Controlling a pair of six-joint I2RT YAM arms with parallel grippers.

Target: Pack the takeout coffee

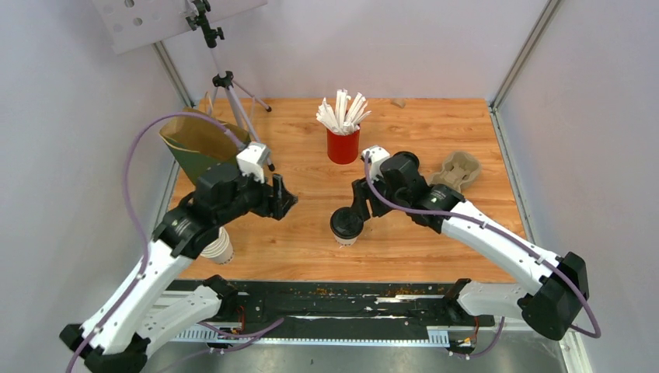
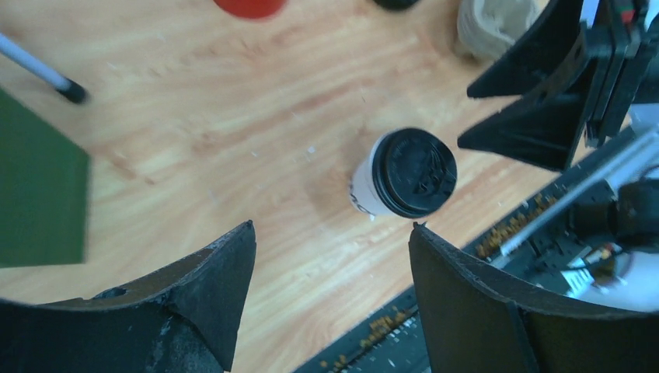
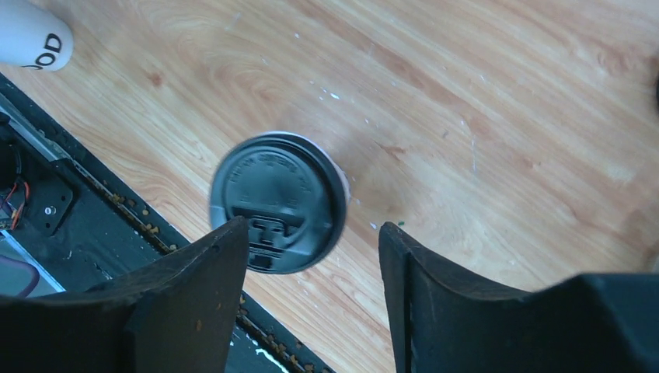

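Observation:
The takeout coffee, a small white paper cup with a black lid, stands upright on the wooden table near its front edge. In the right wrist view its lid lies just beyond my fingertips, partly behind the left finger. My right gripper hovers right behind the cup, open and empty. My left gripper is open and empty, left of the cup. The green paper bag stands open at the back left.
A red cup of white sticks stands at the back centre. A cardboard cup carrier lies to the right. White paper cups sit under my left arm. A tripod leg stands by the bag. A black rail runs along the front edge.

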